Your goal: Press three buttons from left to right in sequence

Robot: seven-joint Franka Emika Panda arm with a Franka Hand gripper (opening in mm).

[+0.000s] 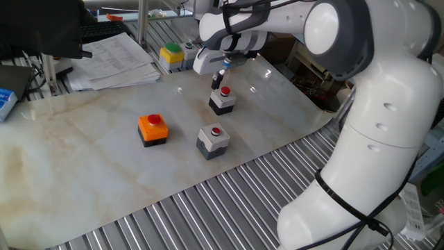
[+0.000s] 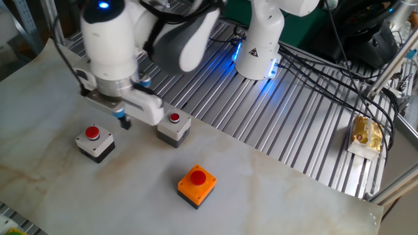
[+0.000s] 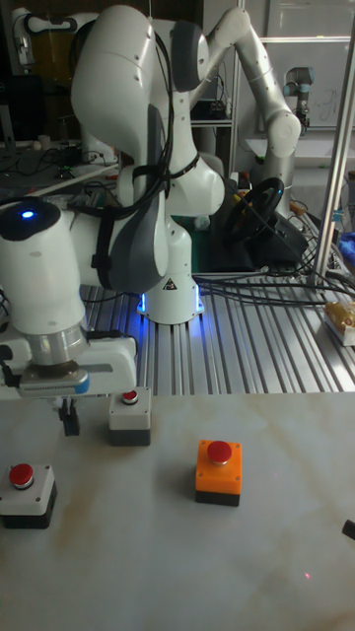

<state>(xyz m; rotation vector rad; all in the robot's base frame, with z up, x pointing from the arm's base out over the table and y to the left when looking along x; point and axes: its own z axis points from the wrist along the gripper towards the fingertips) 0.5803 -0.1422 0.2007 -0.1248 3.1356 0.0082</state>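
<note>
Three button boxes with red buttons stand on the marble table. The orange one (image 1: 152,129) (image 2: 196,185) (image 3: 218,470) is on a black base. The grey one (image 1: 213,139) (image 2: 174,127) (image 3: 129,414) stands near the table's edge. The white-topped one (image 1: 222,101) (image 2: 95,142) (image 3: 27,493) is on a black base. My gripper (image 1: 219,80) (image 2: 123,121) (image 3: 69,419) points down and hovers between the grey and white-topped boxes, close to the white-topped one and touching neither. Its dark fingertips are pressed together with nothing between them.
A yellow box with a green button (image 1: 171,55) sits behind the white-topped box, beside a stack of papers (image 1: 114,62). A blue carton (image 1: 5,103) lies at the far left. Ribbed metal surface (image 1: 208,208) borders the marble slab. The robot's base (image 2: 258,46) stands behind the table.
</note>
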